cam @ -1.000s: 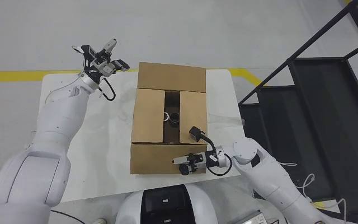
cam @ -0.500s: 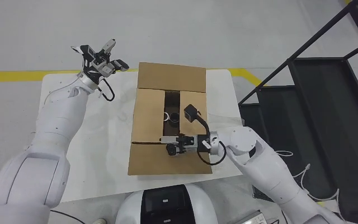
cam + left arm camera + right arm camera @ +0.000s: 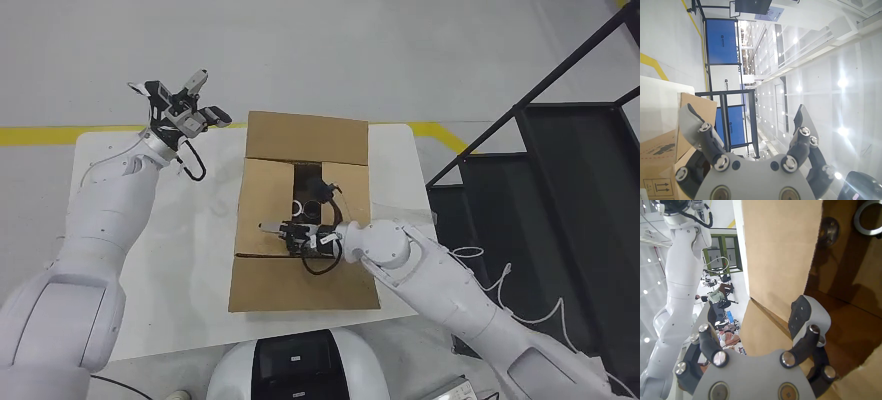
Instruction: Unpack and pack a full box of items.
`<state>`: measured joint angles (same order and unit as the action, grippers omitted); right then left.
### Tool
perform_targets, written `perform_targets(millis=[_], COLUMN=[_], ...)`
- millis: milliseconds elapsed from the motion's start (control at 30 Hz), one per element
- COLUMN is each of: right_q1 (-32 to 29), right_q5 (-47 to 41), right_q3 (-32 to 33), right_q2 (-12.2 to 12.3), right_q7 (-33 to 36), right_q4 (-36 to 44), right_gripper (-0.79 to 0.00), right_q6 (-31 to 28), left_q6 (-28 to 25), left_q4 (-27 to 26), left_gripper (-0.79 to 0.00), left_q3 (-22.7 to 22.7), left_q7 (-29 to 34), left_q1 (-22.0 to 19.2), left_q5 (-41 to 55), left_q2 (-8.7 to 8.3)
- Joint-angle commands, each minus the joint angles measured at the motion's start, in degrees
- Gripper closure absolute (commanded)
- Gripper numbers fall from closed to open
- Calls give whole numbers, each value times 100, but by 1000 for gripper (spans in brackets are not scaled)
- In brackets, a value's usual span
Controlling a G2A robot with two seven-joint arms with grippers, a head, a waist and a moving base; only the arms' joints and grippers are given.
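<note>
In the top view a brown corrugated cardboard box stands in the middle of the white table. Its two long flaps are folded nearly shut, with a dark slot between them. In that slot lie a silver metal ring and, just beside it, a dark round part. The left arm is bent upward over the table's far left corner, well apart from the box, with the left end effector raised and pointing away from the robot. The right arm lies across the box from the near right, forearm low over the flaps. The right end effector is at the near end of the slot, over the edge of the left-hand flap.

In the left wrist view the left end effector faces the hall ceiling with its fingers spread wide and nothing between them. The cardboard box is off to one side, below it.

In the right wrist view the right end effector is wide open and grips nothing. A flap corner of the box lies between its fingers. One black-padded finger hangs over the box's shaded inside. The other finger is on the outer side of the flap. Deeper inside rest the metal ring and the dark round part, a flanged piece with small holes
</note>
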<state>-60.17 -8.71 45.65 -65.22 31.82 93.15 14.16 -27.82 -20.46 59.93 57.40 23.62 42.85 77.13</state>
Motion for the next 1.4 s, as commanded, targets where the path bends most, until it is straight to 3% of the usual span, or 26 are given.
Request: perform_targets(millis=[0, 333, 633, 1000, 1133, 1367], right_q1=[6, -523, -738, -234, -104, -123], right_q5=[-72, 411, 149, 333, -234, -1393], right_q3=[-27, 536, 1049, 349, 240, 501], right_q2=[-25, 135, 213, -30, -139, -156], right_q7=[30, -96, 235, 105, 339, 1524], right_q4=[61, 944, 743, -107, -298, -363], right_gripper=[-785, -785, -785, -785, -785, -785], right_q6=[-13, 169, 23, 205, -115, -1177], left_q6=[42, 400, 739, 881, 892, 890], left_q4=[-213, -1157, -1621, -1893, -2001, -2231], left_gripper=[-785, -785, -785, -785, -785, -785], left_q3=[39, 310, 397, 437, 489, 631], left_q7=[-73, -303, -506, -623, -613, -533], left_q1=[78, 500, 701, 817, 873, 1007], left_q5=[-83, -400, -669, -802, -818, -769], left_q2=[-43, -251, -311, -304, -317, -353])
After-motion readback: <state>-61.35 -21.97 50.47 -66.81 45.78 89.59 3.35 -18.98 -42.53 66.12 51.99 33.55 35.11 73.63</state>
